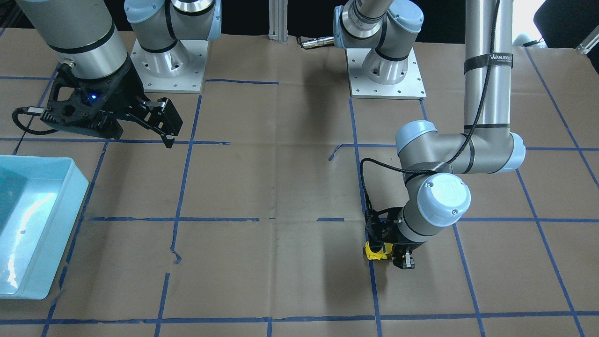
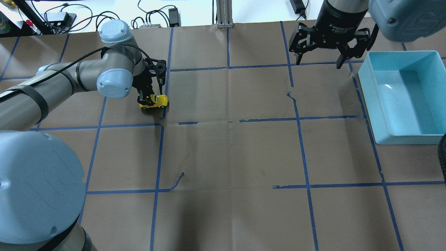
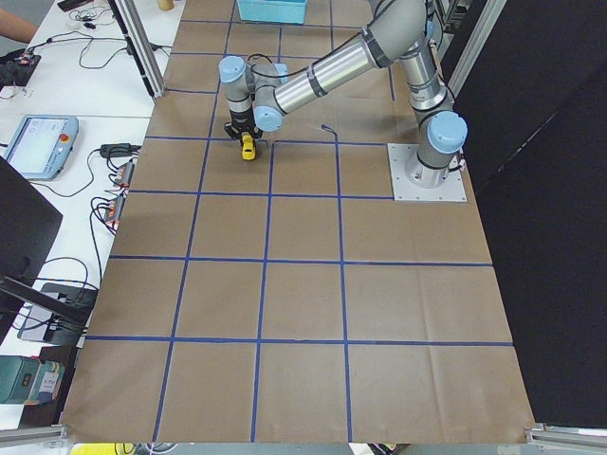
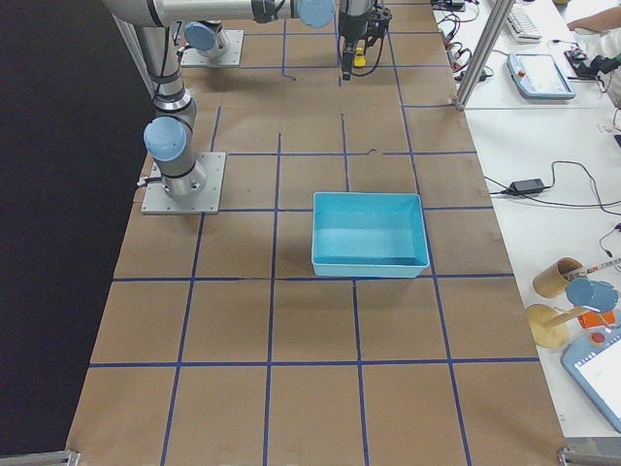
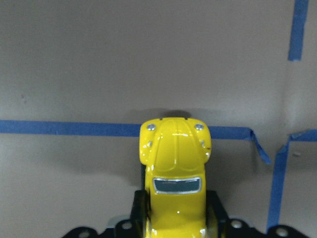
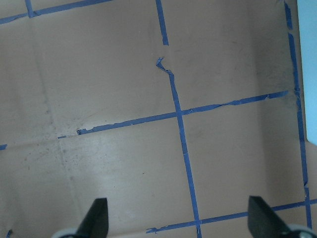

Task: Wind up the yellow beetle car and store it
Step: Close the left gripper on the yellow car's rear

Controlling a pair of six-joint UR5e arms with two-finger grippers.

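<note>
The yellow beetle car (image 2: pixel 153 101) sits on the brown table cover on the robot's left side. It also shows in the front view (image 1: pixel 376 252) and fills the bottom of the left wrist view (image 5: pixel 174 168), nose pointing away from the camera. My left gripper (image 2: pixel 149 98) stands over the car with its black fingers (image 5: pixel 139 208) pressed against both sides of the car's rear half. My right gripper (image 2: pixel 318 57) hangs open and empty above the table at the far right, next to the bin; its fingertips (image 6: pixel 99 215) show wide apart in the right wrist view.
A light blue bin (image 2: pixel 427 90) stands at the table's right side, also in the front view (image 1: pixel 65 206) and the right side view (image 4: pixel 369 264). Blue tape lines (image 2: pixel 299 118) cross the brown cover. The arm bases (image 1: pixel 386 75) stand at the robot's edge.
</note>
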